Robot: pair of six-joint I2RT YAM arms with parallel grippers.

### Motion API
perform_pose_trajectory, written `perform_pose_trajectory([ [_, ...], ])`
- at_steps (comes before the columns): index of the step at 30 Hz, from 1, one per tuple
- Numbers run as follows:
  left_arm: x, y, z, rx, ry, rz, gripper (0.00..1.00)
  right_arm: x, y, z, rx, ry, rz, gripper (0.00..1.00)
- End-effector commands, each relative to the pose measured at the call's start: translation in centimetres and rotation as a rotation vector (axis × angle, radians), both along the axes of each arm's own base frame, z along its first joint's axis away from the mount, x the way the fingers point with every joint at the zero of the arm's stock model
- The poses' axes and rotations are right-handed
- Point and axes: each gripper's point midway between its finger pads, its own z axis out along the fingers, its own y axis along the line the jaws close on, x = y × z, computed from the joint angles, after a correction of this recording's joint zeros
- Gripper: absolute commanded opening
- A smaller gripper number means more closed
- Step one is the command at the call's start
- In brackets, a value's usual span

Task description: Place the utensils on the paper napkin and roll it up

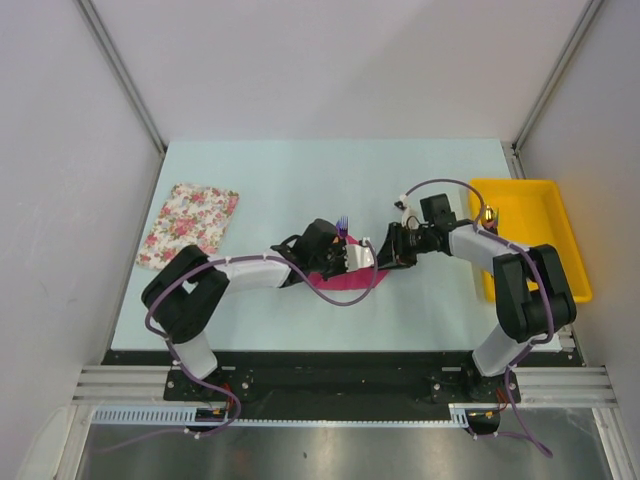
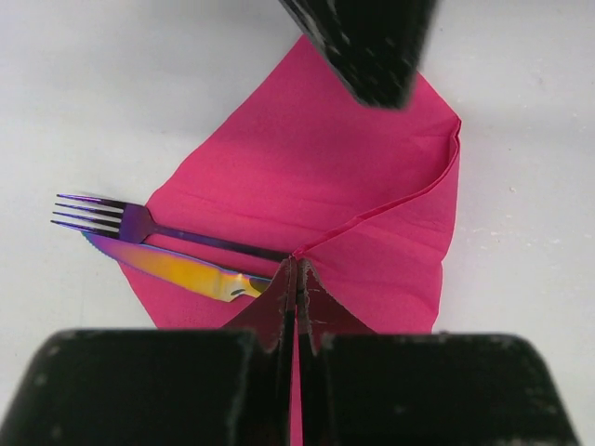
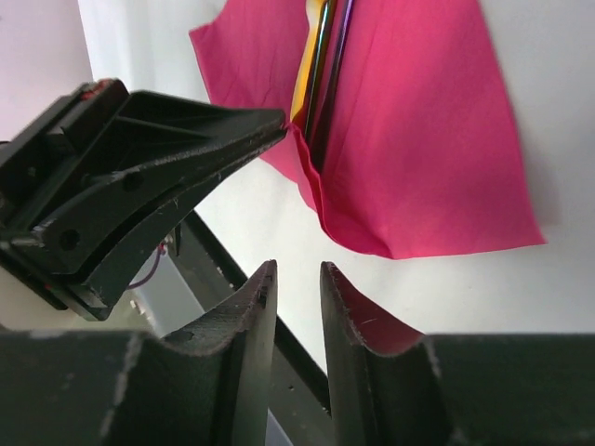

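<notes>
The magenta paper napkin (image 2: 316, 167) lies on the table with one corner lifted and folded over. My left gripper (image 2: 297, 269) is shut on that raised corner. Two utensils lie side by side on the napkin: a purple fork (image 2: 121, 218) and a yellow-orange knife (image 2: 177, 269), whose handles run under the lifted fold. In the right wrist view the napkin (image 3: 418, 139) wraps partly over the utensils (image 3: 321, 65). My right gripper (image 3: 297, 279) hovers just short of the napkin's near edge, its jaws a narrow gap apart with nothing between them. From above, both grippers meet over the napkin (image 1: 340, 280).
A white floral cloth (image 1: 190, 225) lies at the table's left. A yellow tray (image 1: 525, 230) stands at the right edge, behind the right arm. The left gripper's black body (image 3: 139, 167) sits close to the left of the right fingers.
</notes>
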Motion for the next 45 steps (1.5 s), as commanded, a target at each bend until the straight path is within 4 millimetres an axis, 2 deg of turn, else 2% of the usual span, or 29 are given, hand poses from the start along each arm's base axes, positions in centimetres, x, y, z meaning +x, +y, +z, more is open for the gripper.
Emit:
perform_pose_trajectory([
  [1,1.2,-1.0,1.0,-0.028,-0.019,0.01,0.0,-0.7,1.3,-0.7,0.041,0.056,0.009,0.3],
  [10,1.7,-0.7,0.1,0.0,-0.026,0.02,0.0,-1.2,3.2,-2.1,0.044,0.107,0.053,0.28],
  [14,1.9,-0.7,-0.1,0.004,-0.028,0.027,0.0,-1.1,4.0,-2.9,0.043,0.135,0.054,0.24],
  [24,2.4,-0.6,-0.2,0.009,-0.035,0.047,0.0,-0.3,4.1,-5.6,-0.002,0.193,0.003,0.19],
  [26,2.6,-0.3,0.1,0.011,-0.02,0.073,0.09,-0.5,3.7,-6.4,-0.034,0.207,-0.006,0.18],
  [27,2.5,-0.3,1.1,-0.023,0.007,0.09,0.13,-0.5,3.6,-6.7,-0.047,0.207,-0.01,0.18],
  [28,2.6,-0.2,1.9,-0.045,0.022,0.099,0.21,-0.5,3.5,-6.9,-0.057,0.206,-0.012,0.17],
  [30,2.4,1.3,2.4,-0.062,0.109,0.16,0.31,-0.4,3.2,-7.4,-0.082,0.212,-0.022,0.16],
  [31,2.2,1.4,3.9,-0.096,0.128,0.161,0.35,-0.5,3.1,-7.5,-0.087,0.213,-0.022,0.16],
  [32,2.0,2.6,3.9,-0.088,0.179,0.191,0.37,-0.4,3.1,-7.6,-0.093,0.211,-0.025,0.16],
  [34,0.8,3.0,5.6,-0.142,0.262,0.202,0.44,-0.3,2.9,-7.7,-0.105,0.206,-0.031,0.15],
  [35,0.3,4.1,5.7,-0.14,0.32,0.223,0.46,-0.4,2.7,-7.9,-0.115,0.207,-0.033,0.14],
  [37,-1.1,4.4,6.4,-0.171,0.424,0.213,0.54,-0.3,2.6,-7.9,-0.125,0.202,-0.039,0.14],
  [38,-2.5,4.9,6.1,-0.168,0.51,0.208,0.55,-0.3,2.5,-7.9,-0.13,0.196,-0.037,0.14],
  [41,-3.7,5.8,5.0,-0.178,0.65,0.277,0.56,-0.2,2.5,-8.0,-0.139,0.19,-0.04,0.14],
  [45,-3.8,6.0,3.2,-0.197,0.786,0.377,0.54,0.1,2.5,-7.7,-0.143,0.165,-0.035,0.13],
])
